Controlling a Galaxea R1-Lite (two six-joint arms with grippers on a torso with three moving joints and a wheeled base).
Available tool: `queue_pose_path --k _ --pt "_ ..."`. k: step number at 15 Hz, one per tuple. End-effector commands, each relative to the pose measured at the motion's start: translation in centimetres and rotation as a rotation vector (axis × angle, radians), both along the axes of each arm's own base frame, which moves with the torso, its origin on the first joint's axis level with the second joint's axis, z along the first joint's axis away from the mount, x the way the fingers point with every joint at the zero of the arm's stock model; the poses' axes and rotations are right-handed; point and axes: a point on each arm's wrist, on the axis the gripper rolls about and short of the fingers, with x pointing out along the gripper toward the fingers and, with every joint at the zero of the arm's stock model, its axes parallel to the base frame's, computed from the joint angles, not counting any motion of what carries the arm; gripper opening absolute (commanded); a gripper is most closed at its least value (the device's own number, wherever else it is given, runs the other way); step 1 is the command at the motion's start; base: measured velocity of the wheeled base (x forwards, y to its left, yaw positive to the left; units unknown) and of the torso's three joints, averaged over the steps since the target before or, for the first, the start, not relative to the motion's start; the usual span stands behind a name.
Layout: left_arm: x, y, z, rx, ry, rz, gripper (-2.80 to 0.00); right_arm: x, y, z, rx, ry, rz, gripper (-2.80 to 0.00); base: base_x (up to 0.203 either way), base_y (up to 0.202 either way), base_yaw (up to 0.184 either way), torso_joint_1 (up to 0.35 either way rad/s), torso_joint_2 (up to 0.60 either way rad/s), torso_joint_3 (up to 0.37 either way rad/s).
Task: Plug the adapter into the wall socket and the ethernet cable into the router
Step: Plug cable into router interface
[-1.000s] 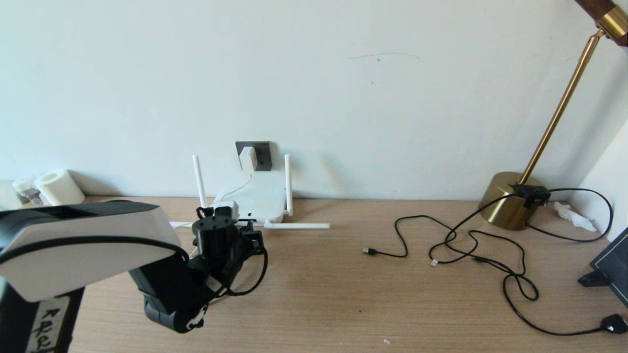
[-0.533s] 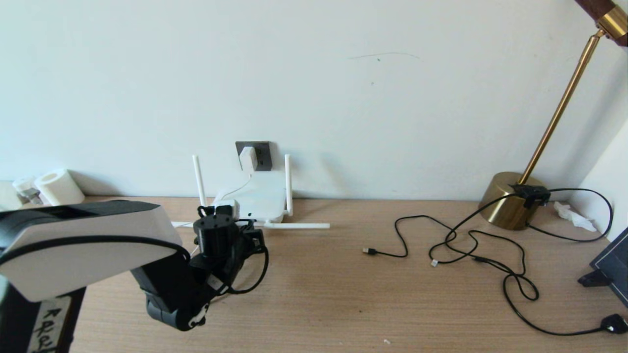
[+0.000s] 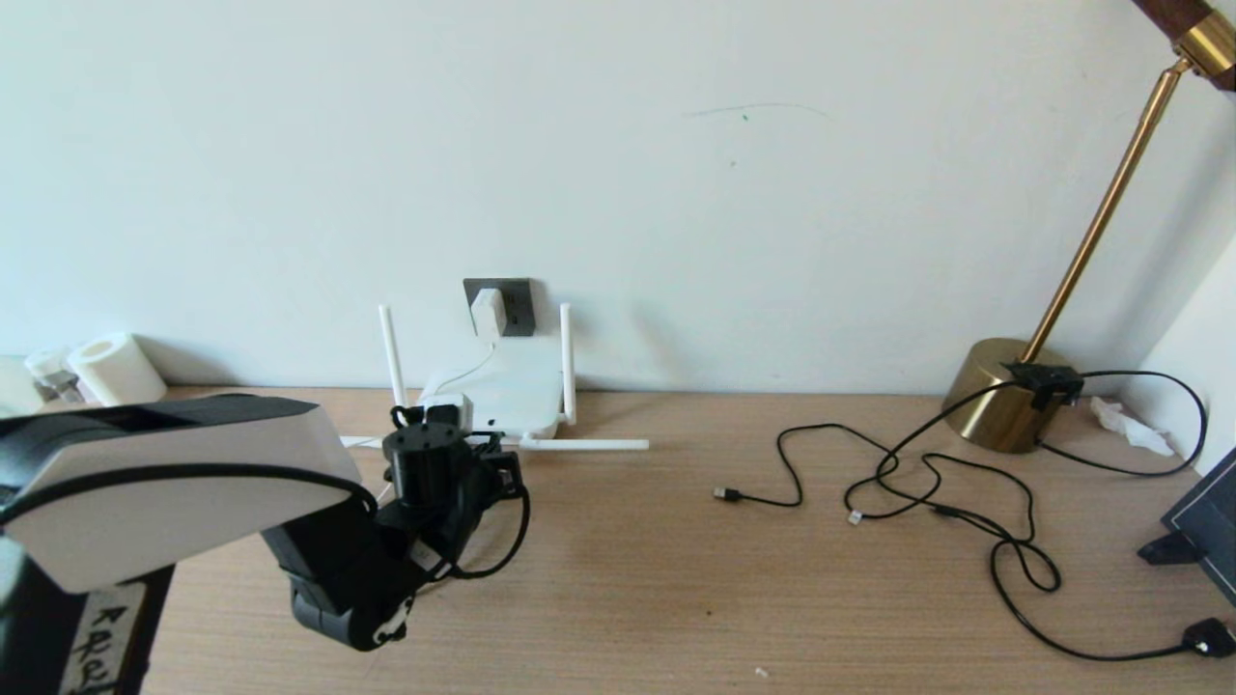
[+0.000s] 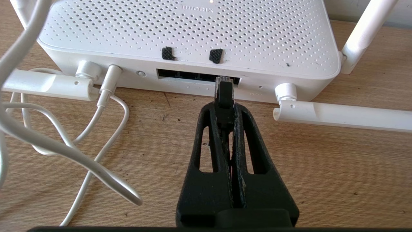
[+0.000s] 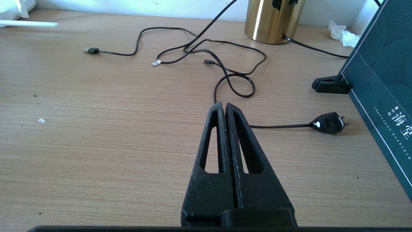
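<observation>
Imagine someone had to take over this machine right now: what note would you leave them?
Left claw: shut on the glossy black ethernet cable's plug, tip at the port slot of the flat white plastic router; whether it is fully seated is unclear.
Right claw: shut, holding nothing, hanging over the wooden table.
Done: small white cube adapter sits in the dark grey wall socket.
Left: push the plug home, then let go.
</observation>
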Motion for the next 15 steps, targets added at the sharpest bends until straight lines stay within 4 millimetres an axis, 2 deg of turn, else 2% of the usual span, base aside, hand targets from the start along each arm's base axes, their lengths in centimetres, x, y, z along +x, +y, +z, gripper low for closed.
queue_pose_path --k 1,15 --pt "0.12 -0.04 -0.24 -0.001 -0.001 0.003 -2.80 0.00 0.00 0.01 0.000 -0.001 0.001 -2.80 0.000 0.000 0.000 0.000 0.00 0.000" --pt "0.34 -0.13 -0.27 -0.003 -0.006 0.003 -2.80 0.00 0.00 0.01 0.000 -0.001 0.001 -2.80 0.000 0.000 0.000 0.000 0.00 0.000"
